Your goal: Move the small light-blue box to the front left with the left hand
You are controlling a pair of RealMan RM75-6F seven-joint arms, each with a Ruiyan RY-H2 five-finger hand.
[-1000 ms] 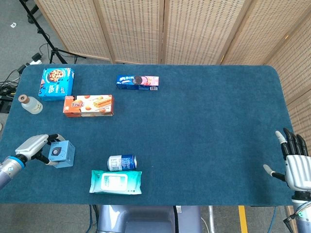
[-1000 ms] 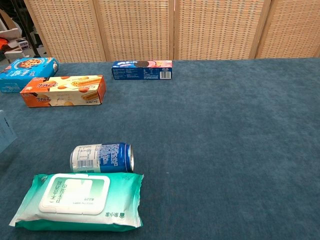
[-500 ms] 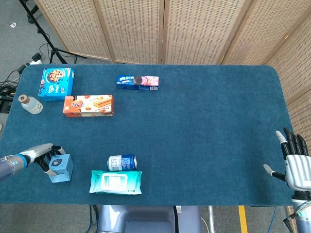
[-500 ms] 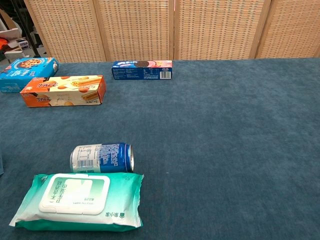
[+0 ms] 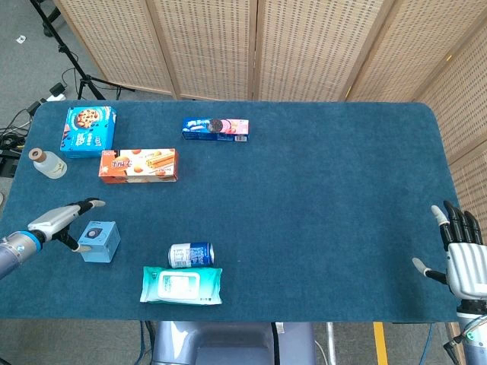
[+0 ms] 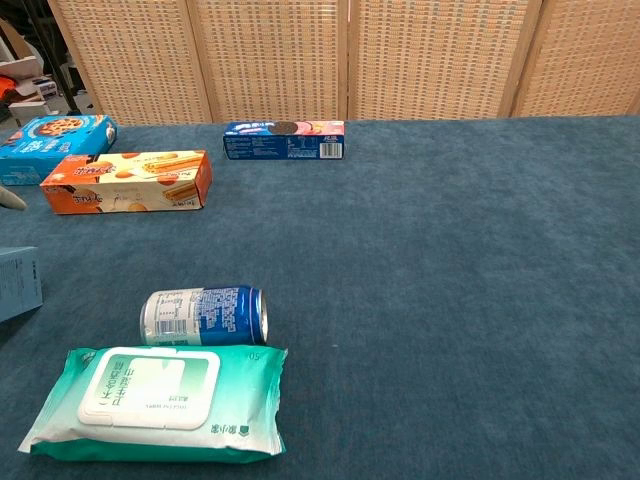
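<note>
The small light-blue box with a round dark mark on top sits flat on the blue table near its front left. In the chest view only the light-blue box's right part shows at the left edge. My left hand lies just left of the box with its fingers spread apart and nothing in them; one fingertip pokes into the chest view. My right hand hovers at the table's front right edge, fingers apart and holding nothing.
A blue can lies on its side right of the box, with a green wipes pack in front of it. Further back are an orange biscuit box, a blue cookie box, a small bottle and a blue-pink cookie pack.
The left hand dipped toward the front edge with the box, then came back a little. Its fingers have now opened off the box, which rests on the table. The right hand is unchanged.
</note>
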